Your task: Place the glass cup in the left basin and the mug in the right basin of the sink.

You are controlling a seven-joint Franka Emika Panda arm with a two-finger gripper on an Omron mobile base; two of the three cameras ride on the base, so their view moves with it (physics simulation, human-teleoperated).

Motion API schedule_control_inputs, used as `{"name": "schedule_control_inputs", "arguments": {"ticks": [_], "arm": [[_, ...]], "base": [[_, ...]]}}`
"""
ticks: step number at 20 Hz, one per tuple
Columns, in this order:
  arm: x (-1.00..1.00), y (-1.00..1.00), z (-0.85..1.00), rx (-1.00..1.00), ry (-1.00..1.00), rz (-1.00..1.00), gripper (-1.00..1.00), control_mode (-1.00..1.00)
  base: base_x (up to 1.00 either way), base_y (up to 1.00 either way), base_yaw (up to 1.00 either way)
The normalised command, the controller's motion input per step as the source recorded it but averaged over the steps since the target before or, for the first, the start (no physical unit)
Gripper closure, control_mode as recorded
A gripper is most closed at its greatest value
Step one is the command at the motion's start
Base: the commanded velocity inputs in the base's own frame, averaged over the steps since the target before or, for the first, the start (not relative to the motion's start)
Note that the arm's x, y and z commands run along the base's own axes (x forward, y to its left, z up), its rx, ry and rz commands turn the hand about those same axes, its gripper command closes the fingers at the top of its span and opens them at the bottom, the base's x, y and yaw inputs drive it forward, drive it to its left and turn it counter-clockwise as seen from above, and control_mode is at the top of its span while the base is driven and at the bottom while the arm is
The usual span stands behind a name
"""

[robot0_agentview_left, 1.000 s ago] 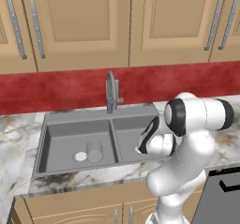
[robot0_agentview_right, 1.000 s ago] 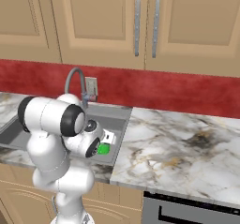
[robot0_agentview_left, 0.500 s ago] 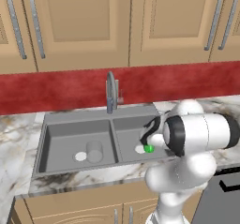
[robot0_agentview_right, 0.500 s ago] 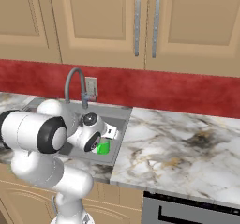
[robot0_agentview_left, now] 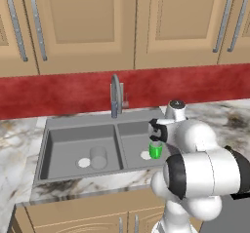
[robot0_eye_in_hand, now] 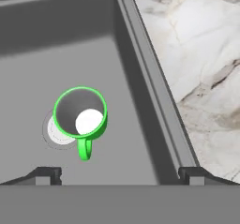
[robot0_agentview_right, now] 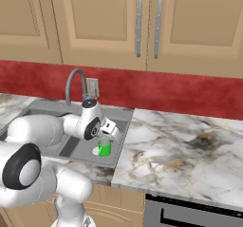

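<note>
The green mug (robot0_agentview_left: 156,150) stands upright on the floor of the right basin (robot0_agentview_left: 133,134), partly over its pale drain (robot0_agentview_left: 145,155). It also shows as the mug (robot0_agentview_right: 104,147) and, from above, the mug (robot0_eye_in_hand: 80,113) with its handle toward the camera. My gripper (robot0_agentview_left: 157,133) hangs just above it, open, with nothing between the fingertips (robot0_eye_in_hand: 47,174). In the left basin (robot0_agentview_left: 68,146) the glass cup (robot0_agentview_left: 98,156) stands upright beside that basin's drain (robot0_agentview_left: 84,163).
The curved faucet (robot0_agentview_left: 115,95) rises behind the sink's divider, close to the arm. Marble counter (robot0_agentview_right: 180,150) runs to the right of the sink rim (robot0_eye_in_hand: 154,82). Wooden cabinets hang above a red backsplash. A dark appliance front (robot0_agentview_right: 190,214) sits below the counter.
The arm has swung and its hand has risen off the mug, which now shows standing free in the right basin. The glass cup has not moved.
</note>
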Motion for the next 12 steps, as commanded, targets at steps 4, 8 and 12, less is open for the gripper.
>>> {"name": "schedule_control_inputs", "arguments": {"ticks": [4,8,12], "arm": [[-0.33,0.00,0.42,0.08,0.36,-0.02,-1.00,-1.00],[-0.37,0.00,0.34,0.11,0.28,0.00,-1.00,-1.00],[-0.44,0.08,0.19,0.06,0.08,0.00,-1.00,-1.00]], "base": [[0.00,0.00,0.00],[0.00,0.00,0.00],[0.00,0.00,0.00]]}}
